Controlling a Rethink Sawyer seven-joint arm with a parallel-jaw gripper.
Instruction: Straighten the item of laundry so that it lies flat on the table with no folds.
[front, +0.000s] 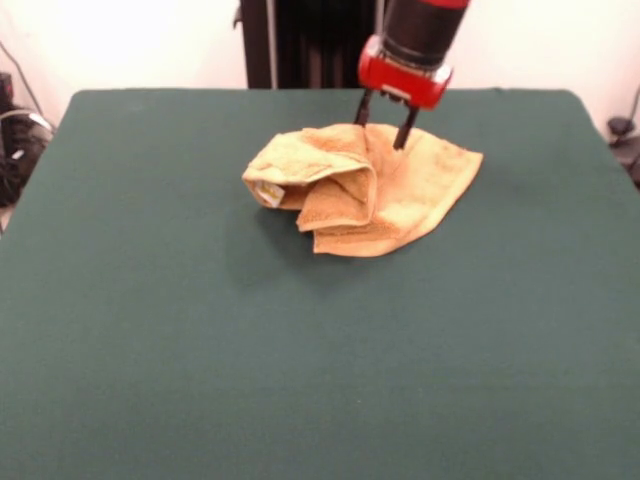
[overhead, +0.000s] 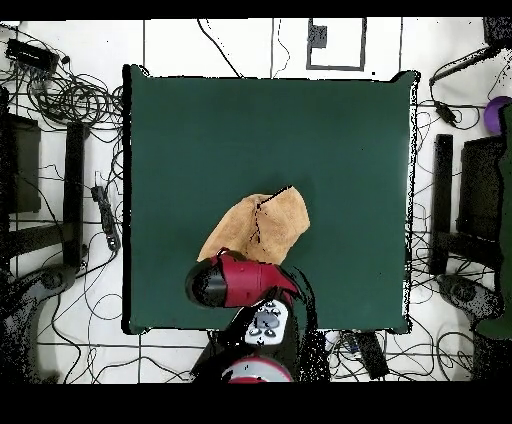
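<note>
The orange-tan towel (front: 365, 190) lies crumpled on the far half of the green table (front: 150, 350), its left part rolled over into thick folds and its right part flatter. My gripper (front: 385, 132) comes down from above at the towel's far edge. Its two dark fingers (front: 405, 128) stand apart, open, with the tips down at the cloth and a raised bit of towel between them. In the overhead view the towel (overhead: 262, 225) lies near the table's (overhead: 330, 140) bottom edge, and the red and black arm head (overhead: 235, 282) hides the gripper and the towel's near edge.
The robot's dark pedestal (front: 310, 45) stands just behind the table's far edge. In the overhead view, cables (overhead: 70, 95) and dark stands (overhead: 445, 200) surround the table on the floor. The table's cloth stretches wide on all sides of the towel.
</note>
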